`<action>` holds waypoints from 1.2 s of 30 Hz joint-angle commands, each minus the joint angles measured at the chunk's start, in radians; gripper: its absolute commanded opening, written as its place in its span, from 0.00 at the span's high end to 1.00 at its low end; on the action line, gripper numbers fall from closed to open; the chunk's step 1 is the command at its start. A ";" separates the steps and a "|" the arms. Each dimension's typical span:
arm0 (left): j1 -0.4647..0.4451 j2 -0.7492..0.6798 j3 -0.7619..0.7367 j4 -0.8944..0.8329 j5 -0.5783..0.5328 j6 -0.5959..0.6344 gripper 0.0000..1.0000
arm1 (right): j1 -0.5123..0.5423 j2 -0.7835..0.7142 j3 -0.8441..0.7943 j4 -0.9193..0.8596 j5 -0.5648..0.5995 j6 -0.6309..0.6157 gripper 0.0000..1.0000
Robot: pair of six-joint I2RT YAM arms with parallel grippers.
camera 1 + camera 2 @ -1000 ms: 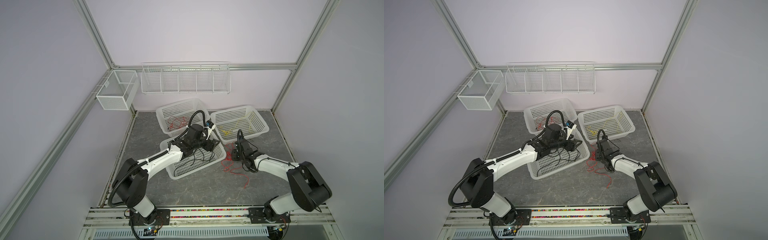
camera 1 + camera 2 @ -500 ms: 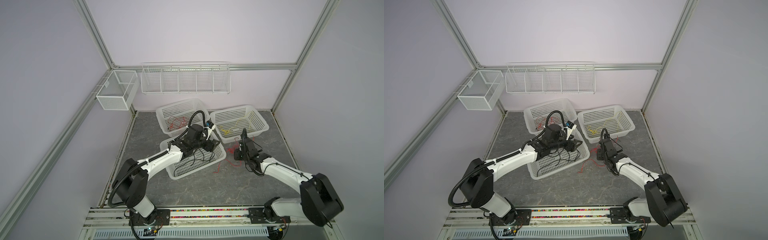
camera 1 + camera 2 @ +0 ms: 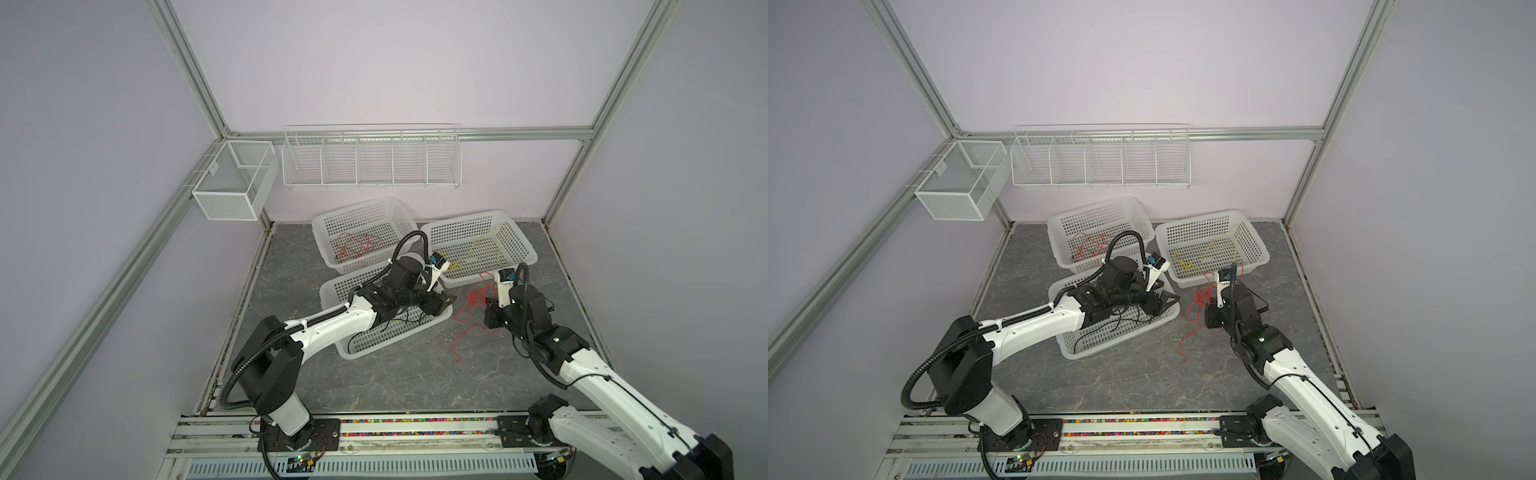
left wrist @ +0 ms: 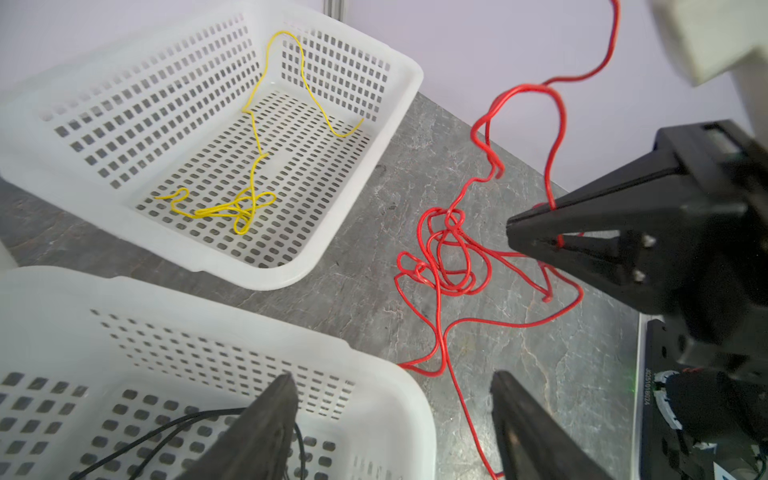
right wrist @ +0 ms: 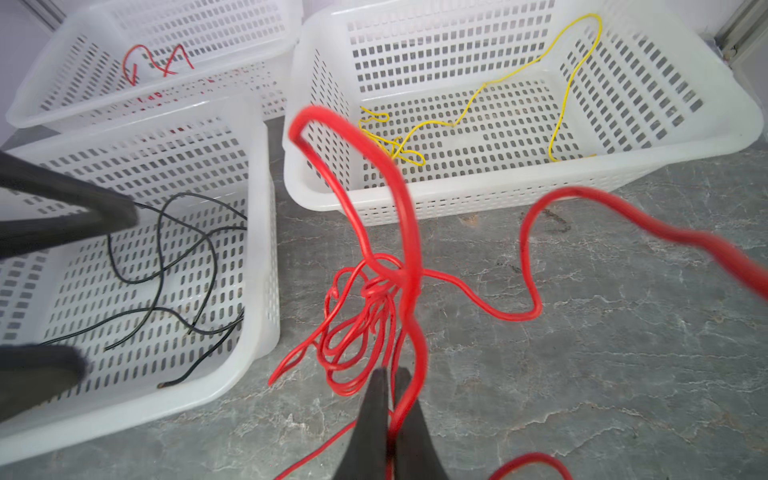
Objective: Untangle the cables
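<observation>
Red cables (image 4: 451, 257) lie knotted on the tabletop (image 4: 353, 286) just beside the front basket (image 4: 232, 299), which holds black cables (image 5: 124, 281). The right gripper (image 5: 390, 376), jaws pinched tight, grips one red strand beside that basket. The left gripper (image 4: 395, 382) hangs wide open over the basket's corner, nothing between its jaws.

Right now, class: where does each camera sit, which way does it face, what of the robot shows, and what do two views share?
Top views: high on the robot's side, looking down on the table, three baskets, left arm, right arm.
Left wrist: on the left arm, facing the red cables past its open left claw; right claw visible.
Right wrist: on the right arm, facing the baskets past the right claw, shut on a red strand; left claw visible.
Shared: both wrist views show red and yellow cables.
</observation>
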 commanded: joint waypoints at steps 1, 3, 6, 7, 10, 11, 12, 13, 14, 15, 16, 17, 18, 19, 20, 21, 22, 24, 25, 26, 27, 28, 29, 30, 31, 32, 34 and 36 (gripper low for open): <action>-0.011 0.037 0.052 0.002 0.019 0.020 0.26 | -0.005 -0.060 -0.014 -0.032 -0.044 -0.032 0.94; -0.027 0.046 0.059 0.010 0.047 0.028 0.26 | -0.006 -0.084 -0.011 -0.039 -0.052 -0.033 0.94; -0.064 0.059 0.069 0.008 0.059 0.064 0.25 | -0.006 -0.103 -0.005 -0.044 -0.060 -0.035 0.94; -0.079 0.067 0.076 -0.002 0.053 0.076 0.25 | -0.005 -0.108 -0.003 -0.045 -0.061 -0.035 0.94; -0.115 0.099 0.103 -0.029 0.008 0.095 0.24 | -0.006 -0.111 0.003 -0.045 -0.071 -0.033 0.94; -0.122 0.111 0.109 -0.031 -0.010 0.094 0.24 | -0.005 -0.113 0.006 -0.045 -0.077 -0.031 0.94; -0.127 0.123 0.114 -0.031 -0.024 0.088 0.24 | -0.005 -0.114 0.008 -0.045 -0.081 -0.030 0.94; -0.130 0.135 0.121 -0.031 -0.032 0.083 0.24 | -0.006 -0.117 0.012 -0.047 -0.085 -0.027 0.94; -0.132 0.146 0.127 -0.031 -0.036 0.075 0.25 | -0.005 -0.121 0.016 -0.049 -0.087 -0.025 0.94; -0.133 0.158 0.132 -0.027 -0.038 0.067 0.25 | -0.005 -0.125 0.018 -0.051 -0.087 -0.023 0.94; -0.133 0.166 0.134 -0.024 -0.042 0.061 0.26 | -0.005 -0.131 0.021 -0.053 -0.089 -0.021 0.94; -0.133 0.173 0.136 -0.019 -0.045 0.055 0.27 | -0.005 -0.138 0.023 -0.054 -0.090 -0.020 0.94; -0.133 0.179 0.135 -0.015 -0.051 0.052 0.28 | -0.005 -0.149 0.025 -0.056 -0.090 -0.018 0.94; -0.133 0.181 0.134 -0.014 -0.057 0.051 0.29 | -0.005 -0.159 0.024 -0.057 -0.090 -0.018 0.94; -0.133 0.182 0.134 -0.013 -0.065 0.050 0.30 | -0.005 -0.169 0.025 -0.059 -0.089 -0.018 0.94; -0.133 0.181 0.131 -0.009 -0.073 0.050 0.31 | -0.006 -0.179 0.026 -0.061 -0.088 -0.016 0.94; -0.133 0.180 0.128 -0.008 -0.076 0.050 0.33 | -0.006 -0.188 0.026 -0.063 -0.087 -0.016 0.94; -0.133 0.175 0.122 -0.002 -0.081 0.050 0.43 | -0.005 -0.203 0.027 -0.065 -0.089 -0.015 0.94; -0.133 0.173 0.120 0.003 -0.081 0.050 0.50 | -0.005 -0.207 0.028 -0.065 -0.089 -0.013 0.94; -0.133 0.168 0.118 0.007 -0.082 0.050 0.58 | -0.005 -0.210 0.028 -0.066 -0.089 -0.011 0.94; -0.133 0.165 0.116 0.012 -0.083 0.050 0.67 | -0.005 -0.210 0.028 -0.066 -0.089 -0.011 0.94; -0.133 0.161 0.115 0.016 -0.086 0.050 0.77 | -0.006 -0.207 0.027 -0.066 -0.084 -0.010 0.94; -0.133 0.158 0.115 0.018 -0.088 0.050 0.87 | -0.005 -0.202 0.025 -0.065 -0.071 -0.008 0.94; -0.133 0.154 0.116 0.018 -0.091 0.051 0.95 | -0.006 -0.197 0.024 -0.068 -0.054 -0.004 0.94; -0.133 0.149 0.119 0.018 -0.097 0.053 1.00 | -0.006 -0.190 0.020 -0.070 -0.030 -0.001 0.94; -0.133 0.142 0.119 0.016 -0.103 0.053 1.00 | -0.005 -0.180 0.017 -0.075 -0.005 0.005 0.94; -0.133 0.125 0.115 0.015 -0.111 0.054 1.00 | -0.006 -0.161 0.014 -0.083 0.038 0.015 0.94; -0.133 0.105 0.114 0.013 -0.132 0.046 1.00 | -0.007 -0.145 0.008 -0.088 0.074 0.026 0.94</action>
